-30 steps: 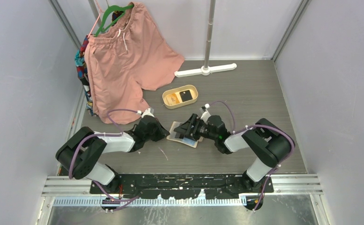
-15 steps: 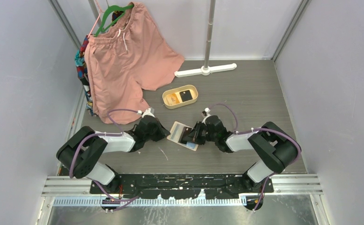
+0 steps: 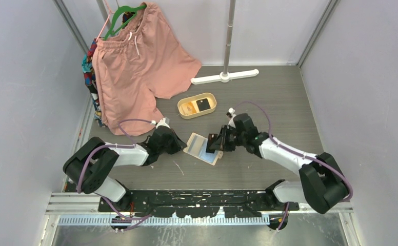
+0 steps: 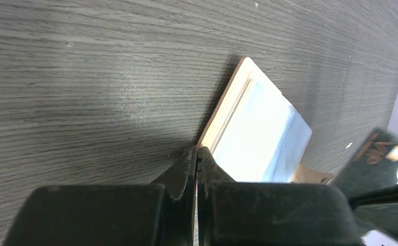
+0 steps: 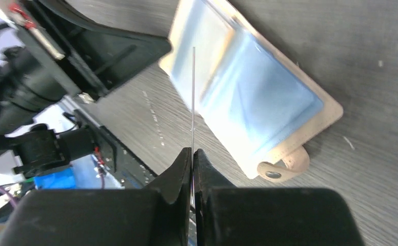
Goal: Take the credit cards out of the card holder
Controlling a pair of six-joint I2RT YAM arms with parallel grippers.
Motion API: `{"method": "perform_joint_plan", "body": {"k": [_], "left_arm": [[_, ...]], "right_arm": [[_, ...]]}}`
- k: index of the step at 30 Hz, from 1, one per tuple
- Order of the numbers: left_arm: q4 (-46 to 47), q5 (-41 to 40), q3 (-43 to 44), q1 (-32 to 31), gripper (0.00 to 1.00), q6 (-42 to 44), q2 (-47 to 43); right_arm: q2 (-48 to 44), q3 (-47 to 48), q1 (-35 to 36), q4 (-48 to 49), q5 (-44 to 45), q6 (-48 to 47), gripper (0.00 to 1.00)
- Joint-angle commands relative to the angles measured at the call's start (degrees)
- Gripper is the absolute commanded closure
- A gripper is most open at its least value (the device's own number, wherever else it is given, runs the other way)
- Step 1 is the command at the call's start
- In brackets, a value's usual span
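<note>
Right gripper (image 5: 193, 156) farther back (card (image 5: 193, 102) edge-on)

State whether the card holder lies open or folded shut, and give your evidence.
Open: the card holder lies spread on the table, its blue inside facing up and its snap tab loose at one edge.
</note>
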Motion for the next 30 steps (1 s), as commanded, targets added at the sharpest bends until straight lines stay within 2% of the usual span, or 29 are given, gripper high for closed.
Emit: {"method": "perform_joint_plan", "body": {"k": [1,6,14,19,24,30], "left_arm": [[-8.36,-0.90,-1.28,-0.41,1.00,1.22,2.71],[-8.42,-0.49,-0.95,-0.42,1.00,1.45,2.96],[-9.26,0.21,-0.02,-0.44,1.00,2.90,2.52],[-8.89,-0.17,-1.13,-0.40,1.00,2.69,1.45],[-8.97,-0.13,-1.44,-0.39,1.00,3.12,1.53],[-8.42,0.31,-1.23,-0.39,1.00,3.33,2.60]], "right_arm": [[3.05,14.53,-4.98,-15.49,-14.38,-14.12,0.91],[14.11,37.82,-7.86,-30.95,-20.41,-25.71,0.90],[41.22,78.54,-11.73,-62.49,-22.30,-43.64,0.91],[53.23,97.49,-13.53,-73.64,-23.07,-50.21,0.93],[59.40,106.43,-13.87,-74.05,-23.10,-48.63,0.95],[64.92,111.29,-13.78,-73.20,-22.92,-46.81,0.99]]}}
